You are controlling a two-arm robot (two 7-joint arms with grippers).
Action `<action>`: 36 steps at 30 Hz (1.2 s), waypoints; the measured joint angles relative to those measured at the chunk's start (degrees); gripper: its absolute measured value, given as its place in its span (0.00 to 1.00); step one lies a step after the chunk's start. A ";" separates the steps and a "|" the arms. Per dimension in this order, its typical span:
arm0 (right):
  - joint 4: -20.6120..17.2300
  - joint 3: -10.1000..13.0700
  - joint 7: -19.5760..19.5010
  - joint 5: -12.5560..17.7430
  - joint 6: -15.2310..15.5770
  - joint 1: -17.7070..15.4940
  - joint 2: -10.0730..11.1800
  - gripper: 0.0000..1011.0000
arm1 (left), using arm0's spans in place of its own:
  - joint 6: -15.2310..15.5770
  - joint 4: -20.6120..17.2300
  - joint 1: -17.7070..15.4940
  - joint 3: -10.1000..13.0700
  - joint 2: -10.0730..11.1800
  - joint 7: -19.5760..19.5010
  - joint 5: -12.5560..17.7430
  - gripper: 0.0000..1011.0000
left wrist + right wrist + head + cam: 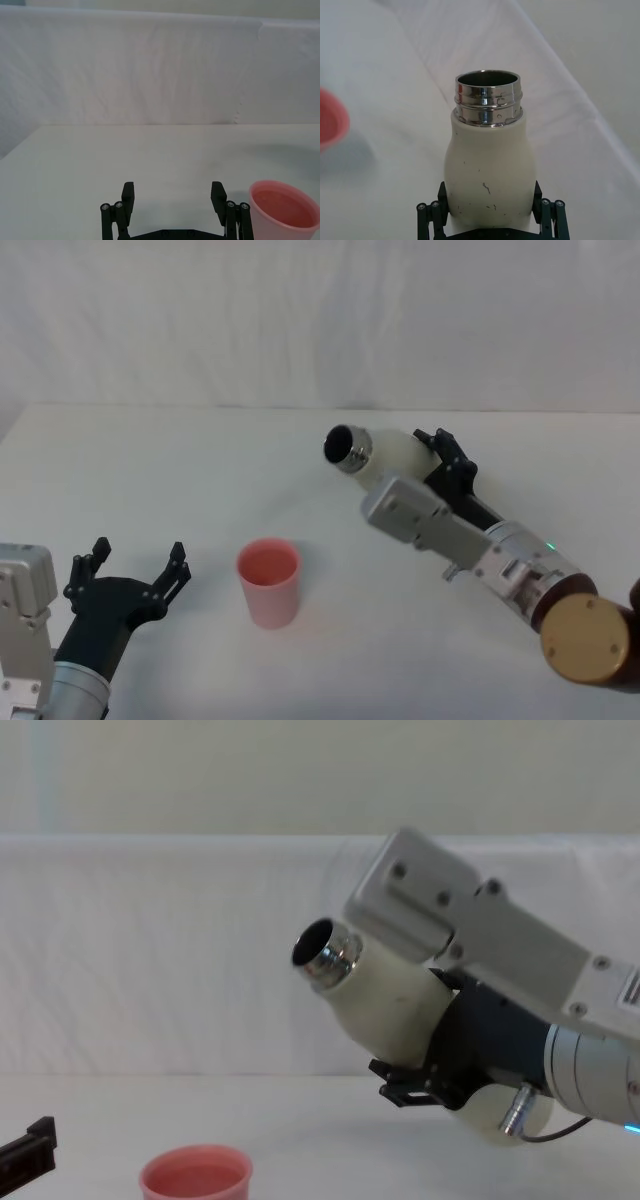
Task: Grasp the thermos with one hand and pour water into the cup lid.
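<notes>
A: Right tool [440, 462]?
B: Clamped on thermos [385, 455], tilted, center-right of head frame, above counter [150, 460].
A: Left?
B: Left tool [138, 562] apart, lower left. Cup [269, 581] lower center.

From the head we look forward and down on the white worktop [150, 470]; from the chest we look low across it. Each wrist camera sits close behind its own jaws. All four of our views share the pink cup [268, 582], and three share the bottle [385, 458].
</notes>
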 joint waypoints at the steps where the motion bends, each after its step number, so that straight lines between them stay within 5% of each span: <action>1: 0.01 0.52 0.22 1.12 -0.07 -0.11 -0.28 0.95 | 0.00 0.00 0.00 0.00 0.00 0.00 0.00 0.99; 12: 1.82 8.02 7.49 21.78 0.23 -0.20 -4.72 0.95 | 0.00 0.00 0.00 0.00 0.00 0.00 0.00 0.99; 18: 3.44 10.07 10.81 29.39 1.27 0.57 -6.26 0.95 | 0.00 0.00 0.00 0.00 0.00 0.00 0.00 0.99; 27: 6.37 10.06 12.36 34.68 2.25 1.91 -7.65 0.95 | 0.00 0.00 0.00 0.00 0.00 0.00 0.00 0.99; 36: 8.12 8.53 12.22 36.44 2.44 2.80 -8.28 0.95 | 0.00 0.00 0.00 0.00 0.00 0.00 0.00 0.99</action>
